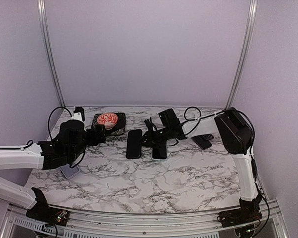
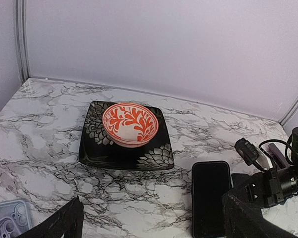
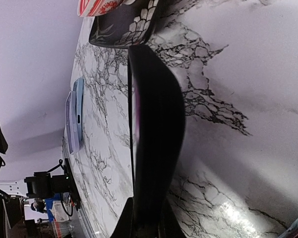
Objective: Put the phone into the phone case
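Note:
A black phone (image 1: 134,144) is held up off the marble table, right of the plate; in the left wrist view (image 2: 210,196) it is tilted up, its broad face toward the camera. A lilac phone case (image 1: 69,171) lies at the near left beside my left arm, and also shows in the left wrist view (image 2: 9,218) and the right wrist view (image 3: 73,116). My right gripper (image 1: 148,136) is at the phone's right edge. In its wrist view the gripper (image 3: 146,220) is shut on the black phone (image 3: 154,124), seen edge-on. My left gripper (image 1: 97,135) is open and empty (image 2: 156,223), facing the plate.
A black patterned plate (image 1: 120,128) holding a red-and-white bowl (image 1: 108,119) stands at the back left. A second dark phone-shaped slab with a pale rim (image 1: 159,151) lies right of the phone. Another dark flat object (image 1: 202,142) lies under the right arm.

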Controlling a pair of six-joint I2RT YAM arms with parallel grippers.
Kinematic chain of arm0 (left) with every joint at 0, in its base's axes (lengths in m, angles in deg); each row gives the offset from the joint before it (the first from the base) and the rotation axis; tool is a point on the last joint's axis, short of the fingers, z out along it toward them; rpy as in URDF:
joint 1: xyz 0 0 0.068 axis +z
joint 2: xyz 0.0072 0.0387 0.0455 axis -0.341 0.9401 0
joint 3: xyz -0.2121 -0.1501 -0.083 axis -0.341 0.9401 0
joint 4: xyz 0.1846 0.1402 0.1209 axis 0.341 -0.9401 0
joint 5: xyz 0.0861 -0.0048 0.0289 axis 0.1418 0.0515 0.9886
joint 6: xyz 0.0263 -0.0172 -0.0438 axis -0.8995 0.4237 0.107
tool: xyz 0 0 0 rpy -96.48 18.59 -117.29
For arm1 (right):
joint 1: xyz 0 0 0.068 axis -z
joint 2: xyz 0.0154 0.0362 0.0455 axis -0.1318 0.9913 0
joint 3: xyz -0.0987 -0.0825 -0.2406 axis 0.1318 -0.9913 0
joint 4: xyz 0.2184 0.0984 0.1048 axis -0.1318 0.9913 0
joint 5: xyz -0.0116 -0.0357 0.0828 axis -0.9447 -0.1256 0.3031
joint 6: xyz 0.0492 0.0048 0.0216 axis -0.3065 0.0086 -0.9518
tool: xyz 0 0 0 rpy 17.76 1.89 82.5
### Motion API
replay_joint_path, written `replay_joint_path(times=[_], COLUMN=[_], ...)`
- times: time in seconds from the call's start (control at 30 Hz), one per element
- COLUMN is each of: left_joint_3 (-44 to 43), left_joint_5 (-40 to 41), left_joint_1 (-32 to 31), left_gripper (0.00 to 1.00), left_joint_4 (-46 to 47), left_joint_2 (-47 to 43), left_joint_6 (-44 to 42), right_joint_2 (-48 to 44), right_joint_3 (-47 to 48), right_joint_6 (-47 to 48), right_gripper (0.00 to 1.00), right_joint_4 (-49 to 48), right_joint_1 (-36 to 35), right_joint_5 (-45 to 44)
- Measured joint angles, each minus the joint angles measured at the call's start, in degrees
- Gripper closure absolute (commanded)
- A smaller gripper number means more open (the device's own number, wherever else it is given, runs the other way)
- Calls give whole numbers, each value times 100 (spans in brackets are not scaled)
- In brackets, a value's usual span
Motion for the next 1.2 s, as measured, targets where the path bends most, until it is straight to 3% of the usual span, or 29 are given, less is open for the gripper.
replay_joint_path(times=[0.1,0.27,0.5,0.63,0.7,0.77,0.97,1.03,1.07,1.13,1.2], left_joint_3=[0,0,4,-55,-170,-315,-570,-579,-579,-577,-577], left_joint_5=[-264,-1716,-4286,-5235,-5608,-5987,-6664,-6734,-6749,-6741,-6708], left_joint_1=[129,422,459,461,461,461,450,415,409,407,402], left_gripper=[1,1,1,9,16,31,99,100,100,100,100], left_joint_4=[0,234,1130,1449,1517,1550,1639,1652,1648,1644,1626], left_joint_2=[109,216,-260,-616,-612,-531,-190,-186,-186,-195,-216], left_joint_6=[87,-7,-483,-656,-693,-728,-756,-826,-918,-970,-968], right_joint_2=[0,-358,-2253,-2979,-3097,-3088,-2977,-2977,-2979,-2981,-2983], right_joint_3=[0,-177,-621,-608,-608,-603,-542,-531,-527,-520,-535], right_joint_6=[131,1025,2723,3486,3705,3864,4151,4186,4186,4188,4199], right_gripper=[100,100,100,100,100,100,100,100,91,60,49], right_joint_4=[-35,-24,26,-63,-61,-33,271,348,374,376,306], right_joint_1=[-2,-70,-286,-505,-632,-752,-905,-907,-907,-907,-907], right_joint_5=[129,516,1375,1784,1902,1947,1934,1899,1888,1853,1784])
